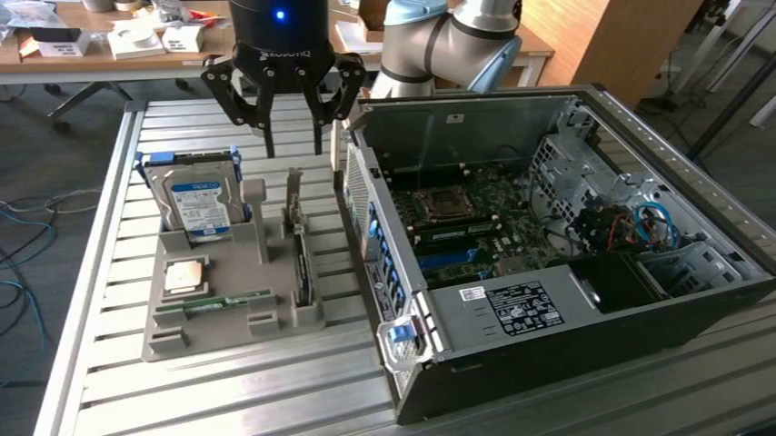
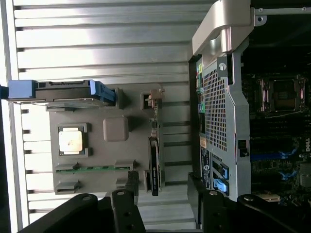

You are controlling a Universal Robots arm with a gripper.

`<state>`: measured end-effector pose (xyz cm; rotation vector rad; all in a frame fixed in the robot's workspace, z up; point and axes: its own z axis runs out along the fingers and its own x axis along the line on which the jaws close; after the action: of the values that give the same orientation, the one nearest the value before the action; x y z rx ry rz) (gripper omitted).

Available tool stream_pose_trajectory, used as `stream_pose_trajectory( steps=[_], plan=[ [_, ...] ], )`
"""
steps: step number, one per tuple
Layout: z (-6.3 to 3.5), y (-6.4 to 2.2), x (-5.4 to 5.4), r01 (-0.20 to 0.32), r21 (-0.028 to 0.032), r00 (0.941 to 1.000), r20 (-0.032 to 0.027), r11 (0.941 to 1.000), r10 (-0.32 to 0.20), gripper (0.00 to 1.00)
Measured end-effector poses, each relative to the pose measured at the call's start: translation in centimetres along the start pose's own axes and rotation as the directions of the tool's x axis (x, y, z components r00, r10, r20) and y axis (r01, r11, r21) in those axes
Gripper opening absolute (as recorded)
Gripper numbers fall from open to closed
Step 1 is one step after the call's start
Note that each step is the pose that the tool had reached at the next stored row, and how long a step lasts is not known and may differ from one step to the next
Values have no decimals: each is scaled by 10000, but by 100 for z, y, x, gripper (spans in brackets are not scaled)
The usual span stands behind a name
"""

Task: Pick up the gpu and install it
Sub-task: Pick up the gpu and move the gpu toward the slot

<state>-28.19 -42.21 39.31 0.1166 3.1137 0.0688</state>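
From the exterior view, the claw [image 1: 294,150] hangs above the slatted table [image 1: 182,127] with its black fingers [image 1: 269,127] spread wide and nothing between them. The gpu [image 1: 300,259] stands on edge in the grey holder [image 1: 261,263], below the claw and a little further along the table. Its pale bracket rises at the end nearest the fingertips, with clear air between card and claw. To the exterior view's left of the claw, lower down, the hard drive [image 1: 198,204] leans in the same holder. The open computer case [image 1: 510,118] lies just beside the claw on the other side, its motherboard [image 1: 473,218] exposed. In the wrist view the spread is plainer: the two fingers [image 2: 127,199] of the claw [image 2: 163,194] stand well apart, and the dark edge of the gpu [image 2: 154,160] runs away from the gap between them, roughly in line with it. The processor [image 2: 70,141] and the green memory stick [image 2: 92,168] sit in the holder [image 2: 131,145], further off to the side away from the case [image 2: 218,111]. I'd judge this the approach before the pick, with the card ungrasped and the install not begun. Taking it calls for the fingers to come down astride that thin top edge, clear of the holder's walls, before they press together.
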Motion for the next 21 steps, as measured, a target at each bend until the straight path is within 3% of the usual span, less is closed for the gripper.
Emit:
stream_pose_trajectory(
  steps=[11,21],
  plan=[
    [9,0,0,0,0,10000,1,10000,0,53],
    [110,-5,3,1,0,10000,0,10000,-1,53]
  ],
)
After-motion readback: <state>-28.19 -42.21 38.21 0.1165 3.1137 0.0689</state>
